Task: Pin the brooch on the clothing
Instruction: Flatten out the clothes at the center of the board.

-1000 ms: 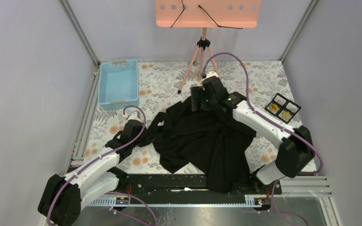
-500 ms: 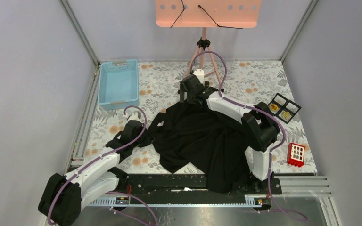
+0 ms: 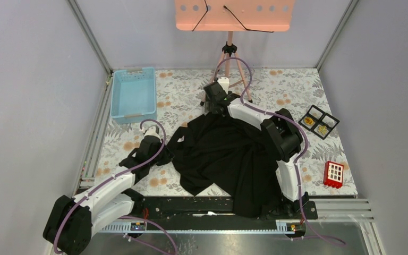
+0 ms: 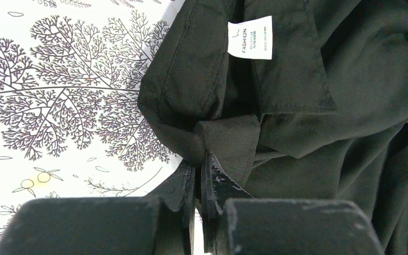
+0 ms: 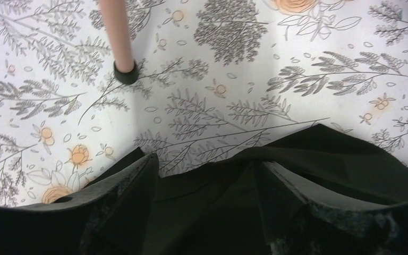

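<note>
Black shirt (image 3: 228, 154) on floral tablecloth (image 3: 180, 90), grey walls (image 3: 32, 106)

Shirt (image 3: 228, 154) reads as soft matt black cloth, with a fine twill weave showing up close, and its neck label (image 4: 250, 40) is a white tag with printed lettering. Left gripper (image 4: 199, 162): matt black plastic, scuffed and scratched pale along the edges. Right gripper (image 5: 208, 162): dull black too, grainy. Table cover (image 3: 180, 90) is smooth and low-sheen with a floral print. Basket (image 3: 133, 70) is pale blue plastic with a slight gloss. Stand leg (image 5: 116, 32) is a smooth salmon-coloured tube with a black rubbery foot (image 5: 125, 73). Left arm's shell (image 3: 106, 187): glossy white plastic.
</note>
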{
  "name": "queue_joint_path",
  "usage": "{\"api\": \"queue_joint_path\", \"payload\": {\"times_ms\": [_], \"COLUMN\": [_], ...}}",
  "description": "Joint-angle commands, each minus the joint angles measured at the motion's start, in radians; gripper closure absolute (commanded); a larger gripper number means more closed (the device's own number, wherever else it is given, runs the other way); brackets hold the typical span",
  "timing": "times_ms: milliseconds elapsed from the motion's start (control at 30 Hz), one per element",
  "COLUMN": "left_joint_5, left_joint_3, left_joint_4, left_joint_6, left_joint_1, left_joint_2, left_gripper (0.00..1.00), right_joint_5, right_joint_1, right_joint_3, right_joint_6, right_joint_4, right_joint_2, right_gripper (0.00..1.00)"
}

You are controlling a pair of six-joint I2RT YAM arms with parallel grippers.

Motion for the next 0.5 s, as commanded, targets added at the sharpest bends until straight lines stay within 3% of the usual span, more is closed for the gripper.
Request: {"api": "queue_joint_path", "payload": {"times_ms": [0,333,467], "left_joint_5": [-0.010,-0.019,-0.049], "left_joint_3": [-0.008,0.000,0.038], "left_joint_4": [0.049,0.078,0.070], "left_joint_6": [0.020,0.056,0.076], "left_joint_1": [0.005,0.005,0.005], "left_joint_2": [-0.011,-0.010,-0.032], "left_gripper": [1.00,1.00,1.00], "right_joint_5": [-0.040,-0.030,0.016], "right_joint_1": [-0.031,-0.039,-0.039], "right_joint_3": [0.036,0.025,-0.100], "right_joint_6": [0.035,0.006,-0.003], "right_joint_4": [-0.015,-0.031,0.016], "right_joint_2": [0.003,-0.039,-0.202], "right_gripper": [0.33,1.00,1.00]}}
